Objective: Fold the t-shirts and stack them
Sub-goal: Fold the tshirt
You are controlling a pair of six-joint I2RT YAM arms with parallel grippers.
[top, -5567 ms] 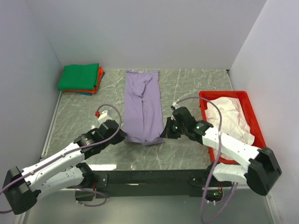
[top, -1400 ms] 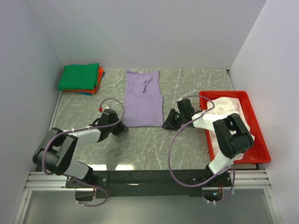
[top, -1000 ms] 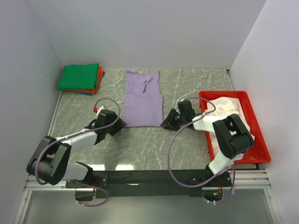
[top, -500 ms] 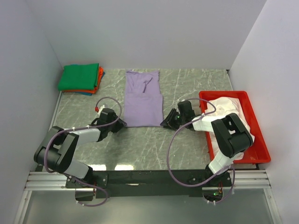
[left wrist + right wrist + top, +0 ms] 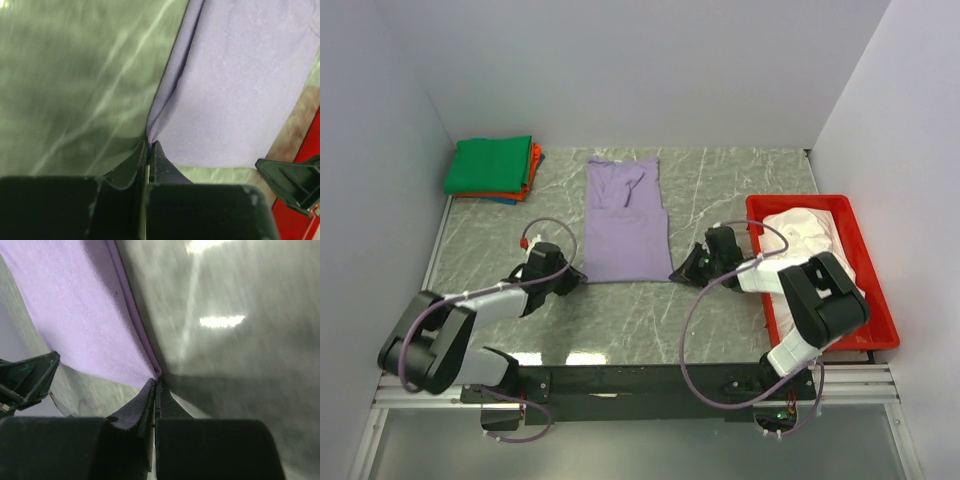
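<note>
left gripper [image 5: 148, 149] pinched closed on the near left corner of the lavender t-shirt [image 5: 625, 228], right gripper [image 5: 155, 386] closed on its near right corner, shirt flat mid-table [image 5: 730, 190], pale t-shirt [image 5: 808, 238] heaped in red tray [image 5: 876, 322], green-topped folded stack [image 5: 491, 166] far left

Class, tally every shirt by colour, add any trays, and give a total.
lavender shirt: 1
green shirt: 1
orange shirt: 1
blue shirt: 1, only a sliver shows
white shirt heap: 1, may hide more
red tray: 1
Total: 6
</note>
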